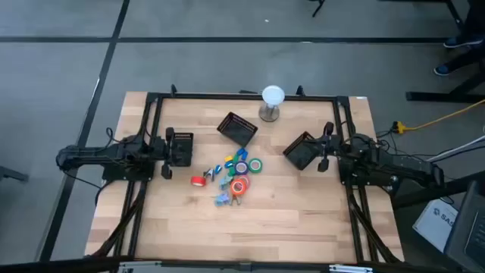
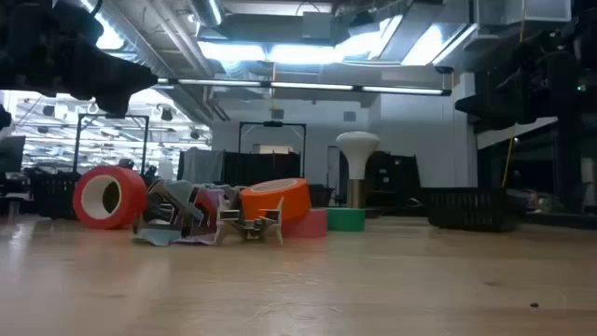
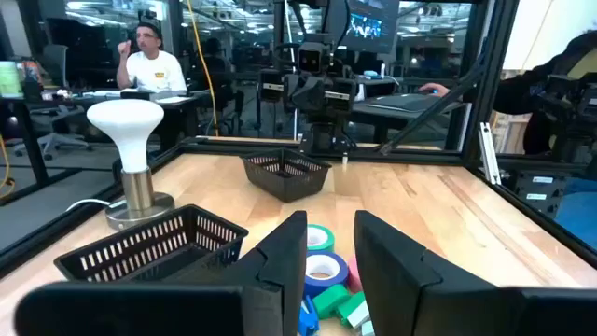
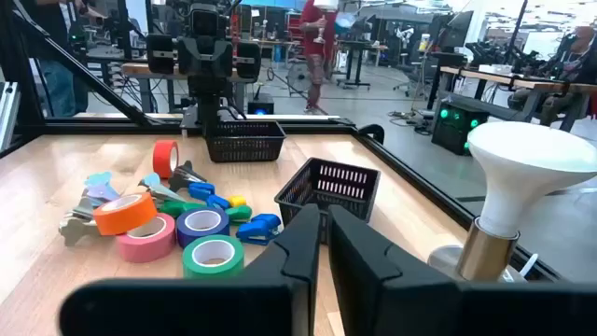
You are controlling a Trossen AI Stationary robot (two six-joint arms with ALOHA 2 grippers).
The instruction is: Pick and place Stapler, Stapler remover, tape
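A pile of small things lies mid-table (image 1: 231, 176): a red tape roll (image 1: 198, 180) standing on its edge apart to the left, an orange roll (image 4: 123, 211), pink (image 4: 149, 235), blue (image 4: 202, 224) and green (image 4: 215, 254) rolls lying flat, small blue staplers (image 4: 261, 225) and pale-blue staple removers (image 4: 93, 191). My left gripper (image 3: 331, 271) is open, raised left of the pile, above a black basket (image 1: 182, 144). My right gripper (image 4: 323, 245) is shut, raised right of the pile beside another basket (image 1: 301, 150).
A third black mesh basket (image 1: 237, 127) sits tilted behind the pile. A white-domed lamp on a metal base (image 1: 271, 102) stands by the far edge. A black frame (image 1: 242, 97) rims the table. Bare wood (image 1: 250, 227) stretches toward the near edge. People show in the room beyond.
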